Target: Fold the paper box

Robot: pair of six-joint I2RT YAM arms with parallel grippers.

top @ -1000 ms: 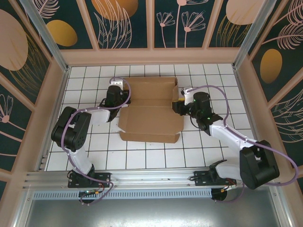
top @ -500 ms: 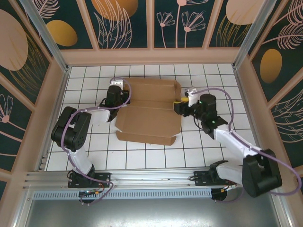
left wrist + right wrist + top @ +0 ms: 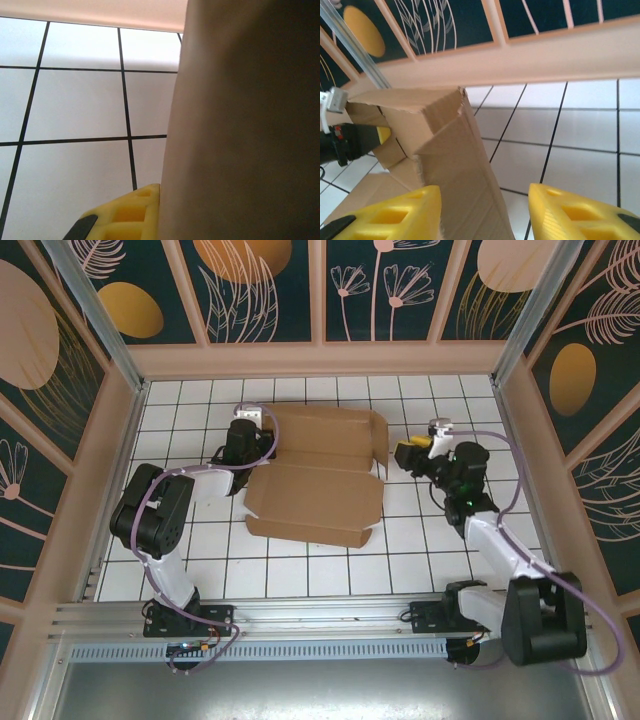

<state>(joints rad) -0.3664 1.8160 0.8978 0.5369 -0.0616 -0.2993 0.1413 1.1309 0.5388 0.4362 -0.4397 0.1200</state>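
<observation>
The paper box (image 3: pixel 315 480) is a brown cardboard sheet lying partly folded in the middle of the tiled floor, its side flaps raised. My left gripper (image 3: pixel 262 443) is at the box's left rear flap and shut on it. In the left wrist view one yellow finger (image 3: pixel 127 215) presses against the cardboard (image 3: pixel 240 125). My right gripper (image 3: pixel 405 453) hangs open just right of the box. In the right wrist view the raised right flap (image 3: pixel 445 150) stands between its fingers (image 3: pixel 395 215), close to the left one and not pinched.
White tiles (image 3: pixel 300 560) surround the box on all sides. A beige ledge (image 3: pixel 320 360) and patterned walls close off the back and both sides. A metal rail (image 3: pixel 320 615) with both arm bases runs along the near edge.
My right arm has drawn back to the right, away from the box's right side, and its jaws have widened. The box shifted slightly left. The left arm has not moved.
</observation>
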